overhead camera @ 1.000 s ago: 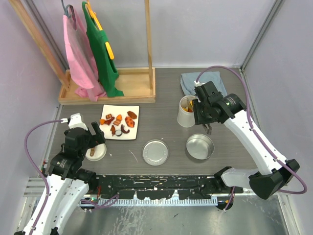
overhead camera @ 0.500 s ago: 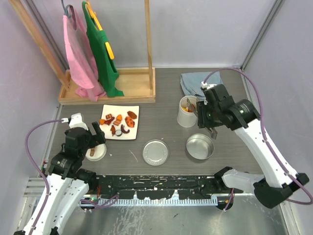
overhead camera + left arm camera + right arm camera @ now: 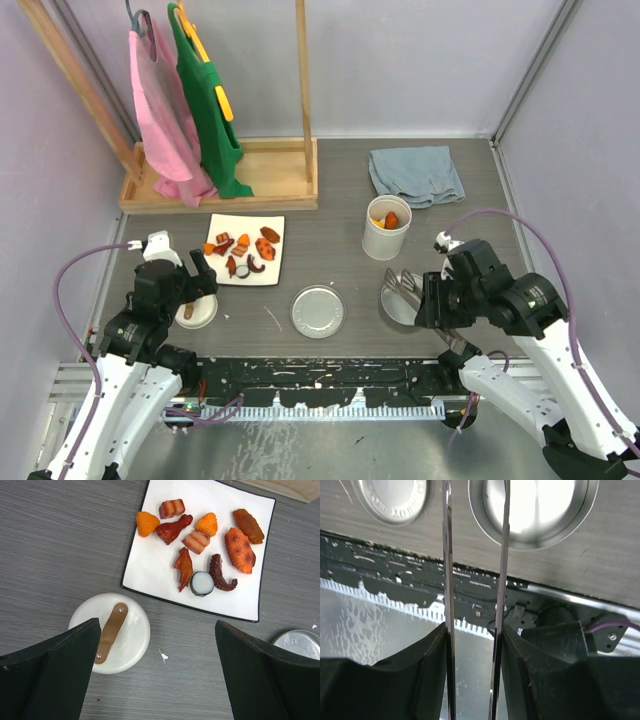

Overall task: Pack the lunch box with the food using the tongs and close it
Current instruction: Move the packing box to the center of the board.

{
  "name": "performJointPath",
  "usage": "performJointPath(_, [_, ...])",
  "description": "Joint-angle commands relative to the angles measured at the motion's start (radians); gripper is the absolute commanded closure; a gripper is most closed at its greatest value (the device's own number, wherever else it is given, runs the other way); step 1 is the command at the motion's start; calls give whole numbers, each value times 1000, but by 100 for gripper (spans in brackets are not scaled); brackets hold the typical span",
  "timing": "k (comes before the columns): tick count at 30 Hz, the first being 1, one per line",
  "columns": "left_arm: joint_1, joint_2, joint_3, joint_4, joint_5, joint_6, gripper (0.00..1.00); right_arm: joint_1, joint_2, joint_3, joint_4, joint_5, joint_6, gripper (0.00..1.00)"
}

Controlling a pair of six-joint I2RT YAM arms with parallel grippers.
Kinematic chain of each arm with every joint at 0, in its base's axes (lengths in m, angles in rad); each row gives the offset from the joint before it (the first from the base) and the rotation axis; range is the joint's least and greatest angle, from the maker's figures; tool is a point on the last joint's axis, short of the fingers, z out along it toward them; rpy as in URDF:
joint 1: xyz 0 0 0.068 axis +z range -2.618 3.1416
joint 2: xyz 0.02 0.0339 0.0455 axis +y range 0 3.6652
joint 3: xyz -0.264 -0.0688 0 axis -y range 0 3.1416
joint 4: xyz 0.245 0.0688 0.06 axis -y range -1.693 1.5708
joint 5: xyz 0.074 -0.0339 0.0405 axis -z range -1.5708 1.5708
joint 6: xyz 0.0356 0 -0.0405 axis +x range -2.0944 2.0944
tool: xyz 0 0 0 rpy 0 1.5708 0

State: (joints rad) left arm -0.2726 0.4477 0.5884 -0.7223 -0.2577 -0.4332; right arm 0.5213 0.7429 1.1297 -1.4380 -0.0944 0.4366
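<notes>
Several pieces of food [image 3: 245, 252] [image 3: 200, 535] lie on a white square plate [image 3: 150, 565]. The lunch box's white tub [image 3: 385, 235] stands upright with orange food [image 3: 388, 219] inside. Its white lid with the brown handle [image 3: 195, 310] [image 3: 110, 632] lies under my open, empty left gripper [image 3: 190, 278] [image 3: 157, 647]. My right gripper [image 3: 435, 300] [image 3: 472, 645] is shut on the tongs [image 3: 400, 283] [image 3: 448, 555], over the near right edge of the empty steel tin [image 3: 400, 308] [image 3: 545, 510]. The flat steel lid [image 3: 318, 311] [image 3: 390, 497] lies left of the tin.
A blue cloth [image 3: 415, 172] lies at the back right. A wooden rack [image 3: 260, 180] with pink and green garments stands at the back left. A black rail [image 3: 320, 380] runs along the near table edge, between the arm bases.
My right arm has pulled back from beside the white tub toward the near edge, carrying the tongs over the steel tin. The left arm has not moved.
</notes>
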Motion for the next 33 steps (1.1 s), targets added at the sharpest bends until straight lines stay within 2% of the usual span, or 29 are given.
performJointPath(1, [5,-6,19,34,6,7,2,0,-3,-81,19,-83,29,53])
performJointPath(8, [4,-14,19,28,-10,0,2,0,48,-172,151,-170,13,52])
performJointPath(17, [5,-7,20,28,-14,-3,2,1,155,-181,350,-261,-3,53])
performJointPath(27, [6,-1,19,27,-19,-4,2,11,310,-105,529,-337,-26,53])
performJointPath(33, [4,4,19,28,-18,-5,2,72,414,-45,607,-302,-5,53])
